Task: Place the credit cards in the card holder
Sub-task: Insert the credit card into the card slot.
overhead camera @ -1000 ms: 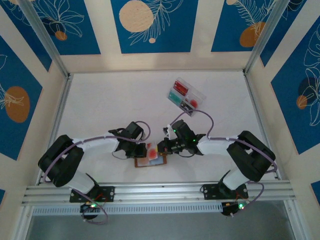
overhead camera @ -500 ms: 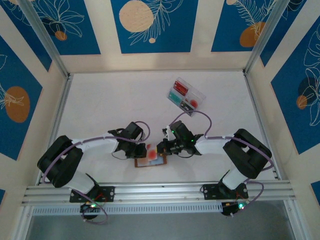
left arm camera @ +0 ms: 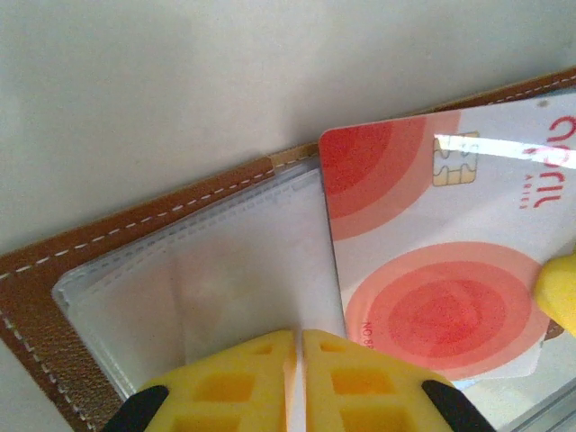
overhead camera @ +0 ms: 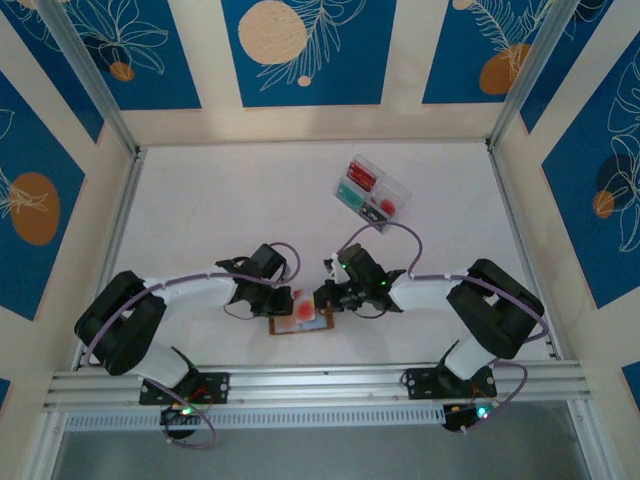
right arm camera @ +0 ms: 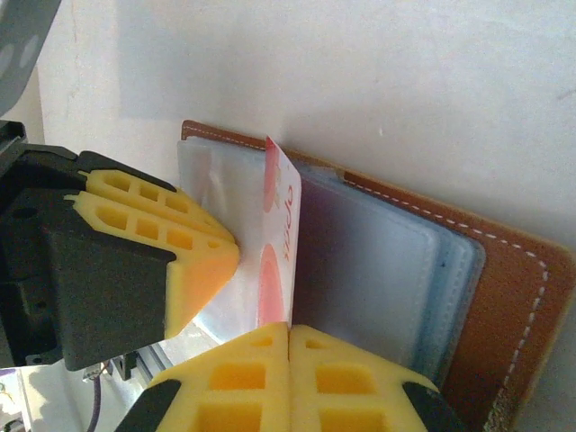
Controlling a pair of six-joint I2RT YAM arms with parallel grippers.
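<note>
The card holder [overhead camera: 284, 328] lies open near the table's front edge, brown leather [left arm camera: 54, 288] outside with clear sleeves [left arm camera: 225, 270] inside. My left gripper [overhead camera: 281, 300] is nearly shut, pinching the edge of a clear sleeve [left arm camera: 299, 337]. My right gripper [overhead camera: 322, 297] is shut on a white credit card with red circles [right arm camera: 279, 225], which stands on edge over the sleeves [right arm camera: 289, 331]. In the left wrist view that credit card [left arm camera: 441, 252] lies just right of the pinched sleeve, one corner over the leather rim. The holder's brown cover [right arm camera: 513, 306] spreads to the right.
A clear plastic tray [overhead camera: 352, 202] sits at the back right of the table, holding a red card [overhead camera: 360, 175], a teal one [overhead camera: 349, 192] and more. An aluminium rail [overhead camera: 320, 385] runs along the near edge, close in front of the holder.
The right arm has crept slightly left toward the holder with the card. The left arm has stayed put.
</note>
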